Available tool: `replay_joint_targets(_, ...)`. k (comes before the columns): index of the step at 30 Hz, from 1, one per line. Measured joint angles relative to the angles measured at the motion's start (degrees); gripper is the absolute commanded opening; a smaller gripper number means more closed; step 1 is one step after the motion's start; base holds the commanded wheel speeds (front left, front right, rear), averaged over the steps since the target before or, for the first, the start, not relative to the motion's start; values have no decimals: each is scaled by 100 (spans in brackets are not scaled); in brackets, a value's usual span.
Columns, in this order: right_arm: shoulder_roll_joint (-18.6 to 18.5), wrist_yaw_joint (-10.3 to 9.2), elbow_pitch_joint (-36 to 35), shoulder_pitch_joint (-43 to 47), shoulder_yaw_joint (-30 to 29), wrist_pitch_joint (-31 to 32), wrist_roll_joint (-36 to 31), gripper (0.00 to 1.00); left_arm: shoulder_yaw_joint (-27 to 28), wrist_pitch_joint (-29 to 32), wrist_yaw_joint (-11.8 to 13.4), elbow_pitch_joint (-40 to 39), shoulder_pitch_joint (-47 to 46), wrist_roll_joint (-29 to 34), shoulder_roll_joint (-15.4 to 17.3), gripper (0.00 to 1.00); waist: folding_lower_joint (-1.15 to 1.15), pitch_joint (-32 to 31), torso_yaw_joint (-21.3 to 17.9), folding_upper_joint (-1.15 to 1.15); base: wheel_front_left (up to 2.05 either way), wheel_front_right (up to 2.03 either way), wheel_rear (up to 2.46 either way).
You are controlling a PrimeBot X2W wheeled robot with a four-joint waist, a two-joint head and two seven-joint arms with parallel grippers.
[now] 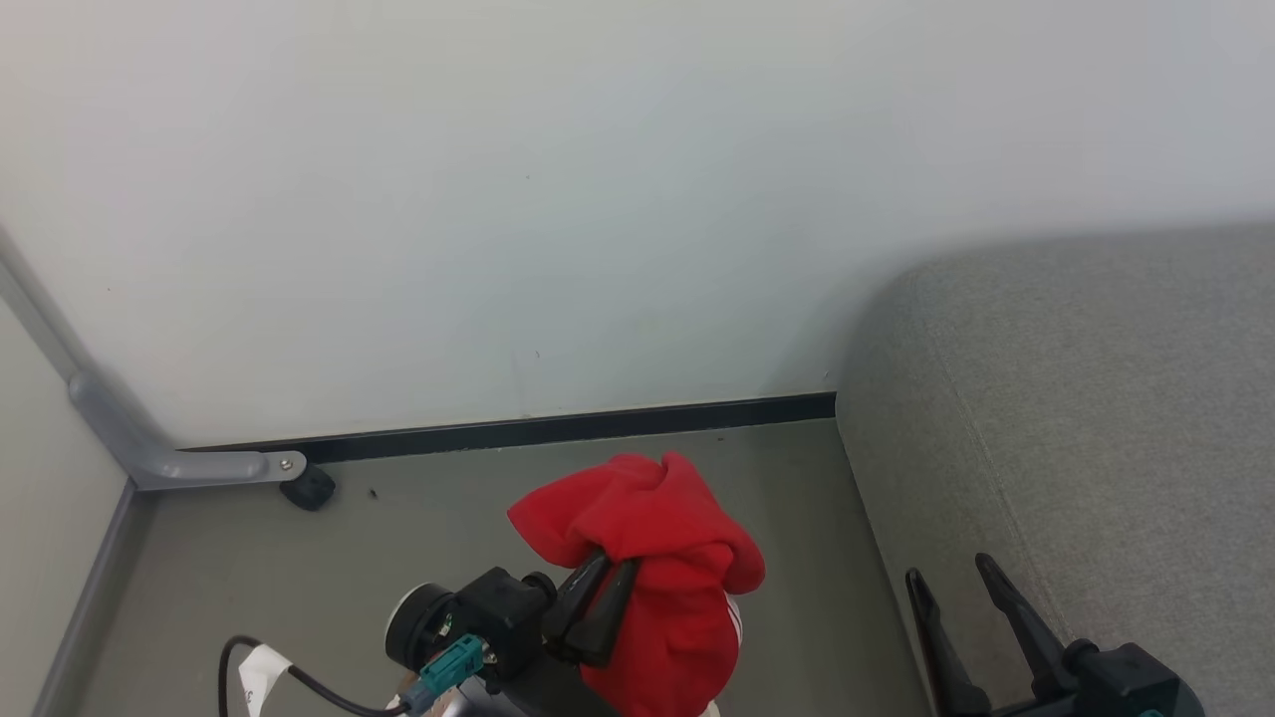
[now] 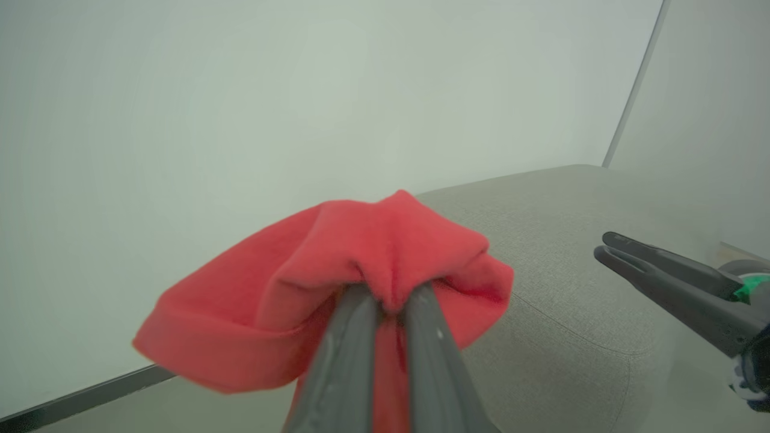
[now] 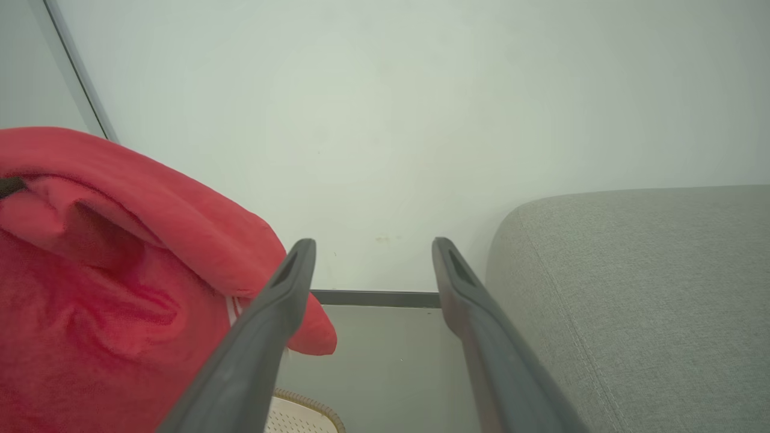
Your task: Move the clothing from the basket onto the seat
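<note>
The left gripper [image 1: 616, 570] is pinching a fold of the red clothing [image 1: 662, 538], which drapes bunched over and below its fingertips. The seat [image 1: 1096, 418] lies to this gripper's right, beyond the right gripper [image 1: 946, 570], whose jaws stand spread and empty beside the cushion's edge. The coming move probably calls for a rightward swing.

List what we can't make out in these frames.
Cream-white perforated plastic basket: right wrist view, corner sliver cut by bottom edge, contents hidden.
Soft red garment: head view, lower part cut by bottom edge.
Left claw: left wrist view, tips buried in red folds.
Grey fabric seat: head view, cut by right edge.
</note>
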Motion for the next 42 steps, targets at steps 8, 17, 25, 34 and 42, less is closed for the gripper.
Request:
replay_joint_targets(8, 42, 110, -46, 9, 237, 114, 0, 100, 4, 0, 101, -135, -1, 9, 13, 0, 0, 5, 11, 0, 0, 0, 0)
replay_joint_targets(17, 365, 282, 55, -356, 860, 252, -3, 100, -27, 10, 102, -254, -6, 53, -1, 0, 0, 33, 91, 0, 0, 0, 0)
replay_joint_targets(25, 504, 360, 225, -508, 1456, 353, 21, 100, -113, 92, 94, -264, -60, 52, -79, 0, 0, 47, 265, 0, 0, 0, 0)
replay_joint_targets(34, 567, 402, 294, -691, 2172, 396, 197, 100, -112, 159, 96, -263, -60, 52, -67, 0, 0, 51, 340, 0, 0, 0, 0)
replay_joint_targets(42, 579, 403, 461, -1021, 2512, 401, 310, 100, -118, 167, 96, -264, -60, 51, -69, 0, 0, 65, 359, 0, 0, 0, 0)
